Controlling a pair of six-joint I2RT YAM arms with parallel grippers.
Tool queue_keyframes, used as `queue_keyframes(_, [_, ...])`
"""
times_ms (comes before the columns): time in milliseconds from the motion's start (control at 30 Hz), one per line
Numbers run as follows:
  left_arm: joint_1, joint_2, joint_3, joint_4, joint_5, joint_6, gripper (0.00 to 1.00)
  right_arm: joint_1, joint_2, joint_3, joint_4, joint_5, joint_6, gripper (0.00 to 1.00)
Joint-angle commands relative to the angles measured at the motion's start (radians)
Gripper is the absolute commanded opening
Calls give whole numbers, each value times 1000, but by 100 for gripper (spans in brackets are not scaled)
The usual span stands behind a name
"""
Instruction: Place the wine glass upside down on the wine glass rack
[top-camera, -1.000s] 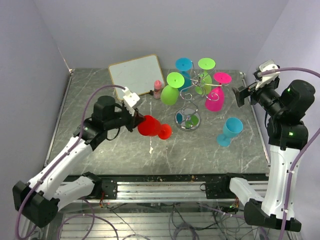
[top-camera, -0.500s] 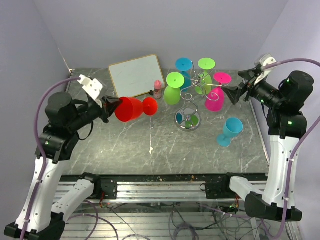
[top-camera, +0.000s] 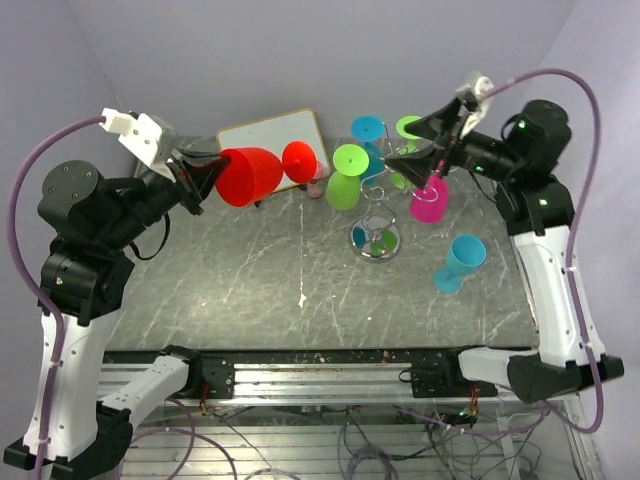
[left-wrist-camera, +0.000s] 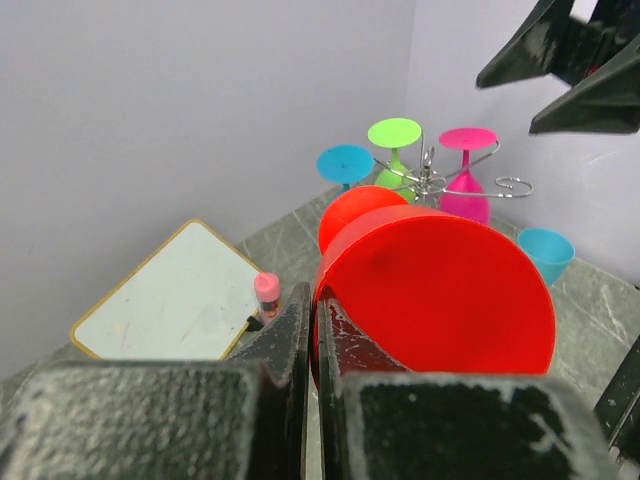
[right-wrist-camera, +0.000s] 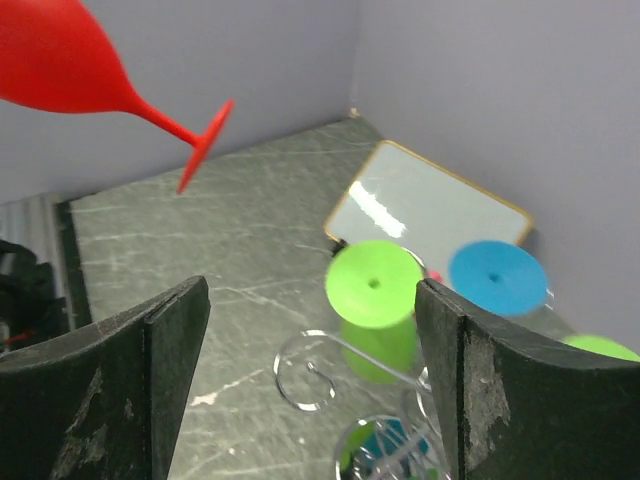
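My left gripper is shut on the rim of a red wine glass. It holds the glass on its side, high above the table, with the foot pointing right toward the rack. In the left wrist view the fingers pinch the red rim. The silver wire rack carries several hanging glasses in green, blue and pink. My right gripper is open and empty above the rack. In the right wrist view an empty wire loop lies between the open jaws, and the red glass shows at top left.
A white board lies at the back, with a small pink-capped bottle beside it. A loose blue glass stands on the table right of the rack. Purple walls close off the back and both sides.
My left arm has lifted the red glass up and back toward the white board. My right arm has swung left and now hovers over the rack, still open.
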Motion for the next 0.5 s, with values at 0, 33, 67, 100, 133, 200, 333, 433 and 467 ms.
queue_keyframes(0, [10,33,32,84,-37,-49,7,120,82,58,33,37,62,83])
queue_keyframes(33, [10,37,31,94,-35,-47,7,160,102,65,32,47,62,82])
queue_keyframes(67, [10,42,31,105,-33,-44,7,196,127,72,31,58,60,82])
queue_keyframes(100, [10,45,32,113,-33,-43,7,247,143,74,32,74,59,82])
queue_keyframes(133, [10,49,35,118,-31,-44,7,281,155,74,36,94,59,82])
queue_keyframes(200, [10,64,45,122,-22,-45,7,331,176,68,65,135,71,81])
queue_keyframes(333, [10,79,54,128,-14,-34,7,413,208,50,136,222,143,78])
queue_keyframes(433, [10,86,55,137,-12,-21,7,436,242,66,144,266,191,75])
queue_keyframes(467, [10,88,54,139,-12,-18,7,442,250,67,149,275,207,74])
